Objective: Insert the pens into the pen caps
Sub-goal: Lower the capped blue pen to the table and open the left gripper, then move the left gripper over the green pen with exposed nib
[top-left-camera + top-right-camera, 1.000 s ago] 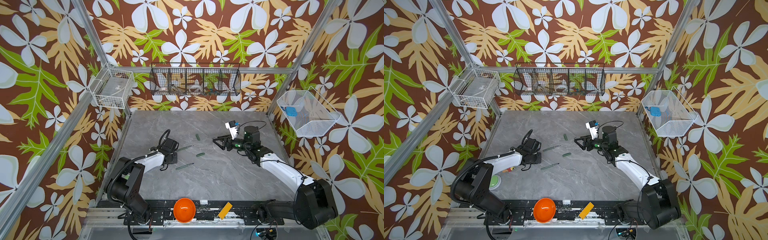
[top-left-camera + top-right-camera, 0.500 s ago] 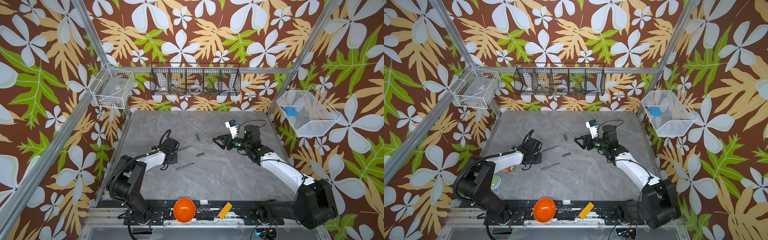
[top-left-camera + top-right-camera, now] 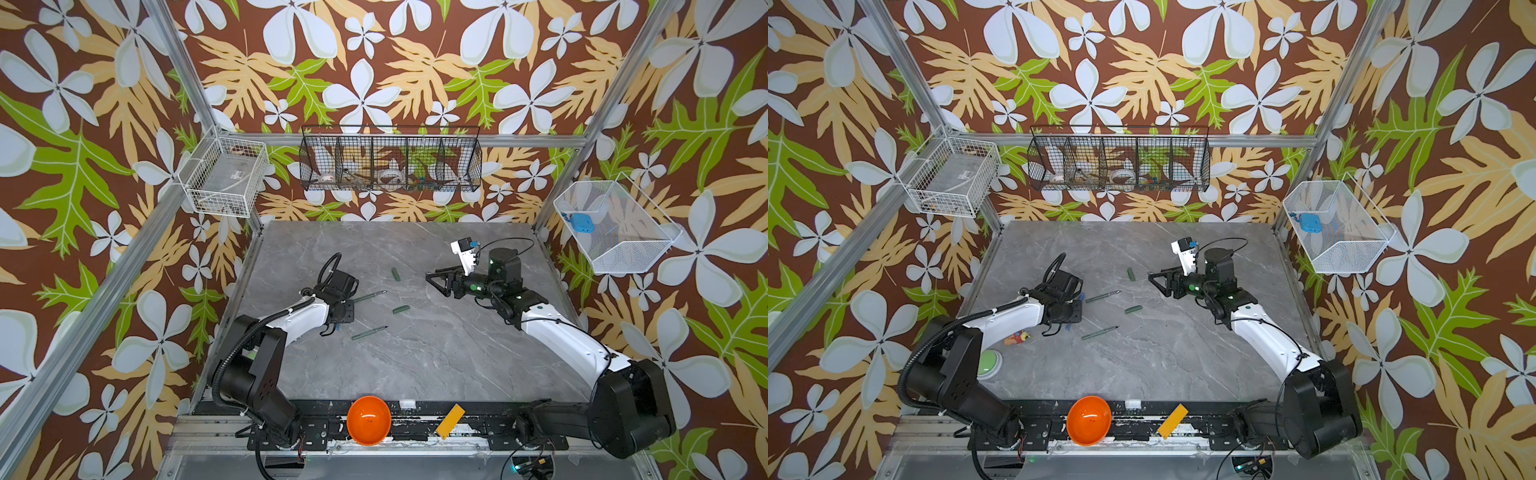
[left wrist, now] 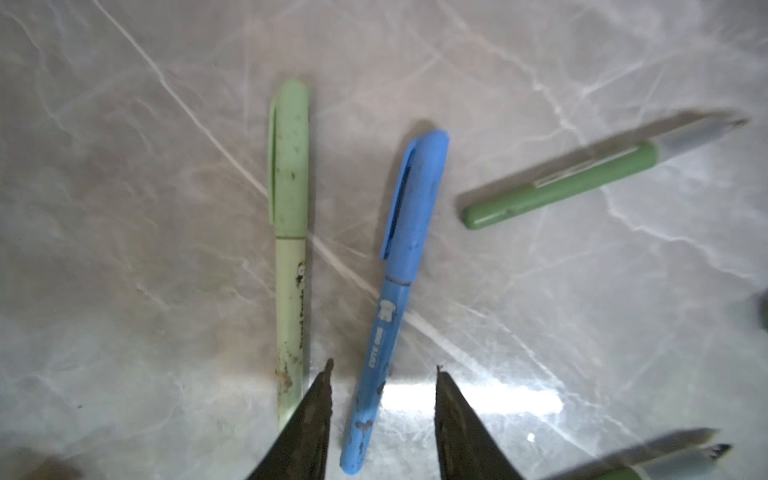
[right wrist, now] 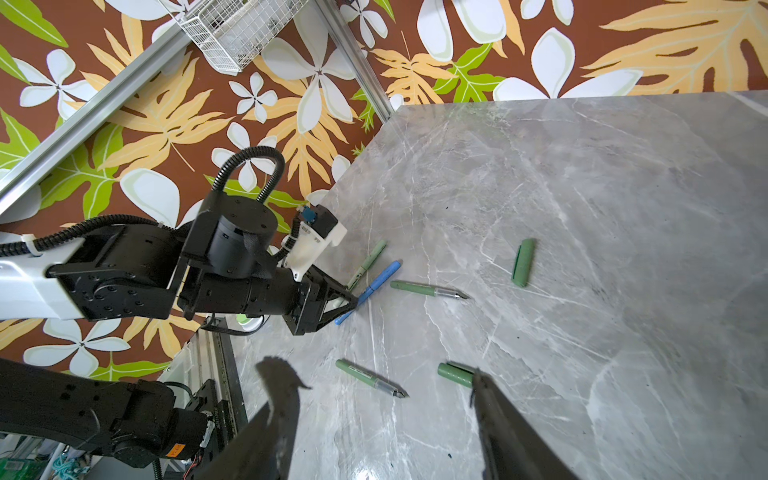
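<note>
In the left wrist view a blue pen (image 4: 392, 299) with its blue pen cap (image 4: 417, 195) on lies on the table between the fingers of my open left gripper (image 4: 383, 372), touching neither. A capped pale green pen (image 4: 291, 249) lies beside it. Both top views show two bare dark green pens (image 3: 369, 296) (image 3: 369, 332) and two loose dark green pen caps (image 3: 395, 273) (image 3: 401, 309) to the right of the left gripper (image 3: 338, 316). My right gripper (image 3: 434, 283) hovers open and empty above the table, beyond the caps.
An orange bowl (image 3: 369, 419) and a yellow block (image 3: 449, 420) sit on the front rail. A green button (image 3: 988, 363) and a small toy (image 3: 1017, 337) lie under the left arm. Wire baskets (image 3: 390, 164) hang on the walls. The table's left edge (image 5: 353, 183) runs well away from the left gripper.
My left gripper's jaws have parted. Both arms and the pens and caps on the table stay where they were.
</note>
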### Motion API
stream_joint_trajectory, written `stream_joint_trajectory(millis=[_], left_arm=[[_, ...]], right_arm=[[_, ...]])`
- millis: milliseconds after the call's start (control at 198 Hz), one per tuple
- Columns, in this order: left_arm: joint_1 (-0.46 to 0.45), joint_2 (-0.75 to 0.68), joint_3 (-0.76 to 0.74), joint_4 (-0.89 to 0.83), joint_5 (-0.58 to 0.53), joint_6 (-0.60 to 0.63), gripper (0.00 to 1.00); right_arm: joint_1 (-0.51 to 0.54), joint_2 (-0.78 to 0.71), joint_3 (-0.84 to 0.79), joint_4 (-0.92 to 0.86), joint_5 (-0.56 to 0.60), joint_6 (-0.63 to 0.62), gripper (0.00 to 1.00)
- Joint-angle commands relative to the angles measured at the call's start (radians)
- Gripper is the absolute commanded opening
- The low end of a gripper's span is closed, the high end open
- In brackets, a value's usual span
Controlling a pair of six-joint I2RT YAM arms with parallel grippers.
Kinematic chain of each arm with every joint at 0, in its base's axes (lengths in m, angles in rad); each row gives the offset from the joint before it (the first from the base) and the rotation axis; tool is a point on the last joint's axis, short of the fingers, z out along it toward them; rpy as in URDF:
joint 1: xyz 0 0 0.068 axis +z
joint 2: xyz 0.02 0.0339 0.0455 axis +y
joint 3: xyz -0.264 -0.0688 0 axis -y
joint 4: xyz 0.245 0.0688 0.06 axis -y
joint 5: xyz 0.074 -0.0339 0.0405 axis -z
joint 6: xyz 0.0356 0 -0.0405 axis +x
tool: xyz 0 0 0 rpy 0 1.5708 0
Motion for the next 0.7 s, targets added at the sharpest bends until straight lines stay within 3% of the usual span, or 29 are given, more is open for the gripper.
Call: stream_joint_trajectory(millis=[0, 91, 157, 278, 460, 697], left_arm=[[0.001, -0.039, 0.033, -0.035, -0.018, 0.004, 0.6], [-0.009, -0.088, 0.046, -0.029, 0.0, 0.019, 0.77], [-0.02, -0.116, 0.063, -0.037, 0.033, 0.039, 0.81], [-0.094, -0.165, 0.088, -0.078, 0.126, 0.098, 0.84], [-0.199, -0.21, 0.03, -0.095, 0.155, 0.182, 0.86], [-0.215, -0.196, -0.003, -0.092, 0.169, 0.2, 0.89]], right_arm=[[0.001, -0.009, -0.007, -0.011, 0.006, -0.019, 0.66], [0.001, -0.015, -0.014, -0.014, 0.005, -0.024, 0.66], [0.001, -0.021, -0.011, -0.036, 0.016, -0.035, 0.66], [0.001, -0.055, 0.009, -0.133, 0.075, -0.084, 0.66], [0.001, -0.098, 0.009, -0.27, 0.368, -0.128, 0.71], [0.001, -0.118, -0.032, -0.269, 0.406, -0.116, 0.83]])
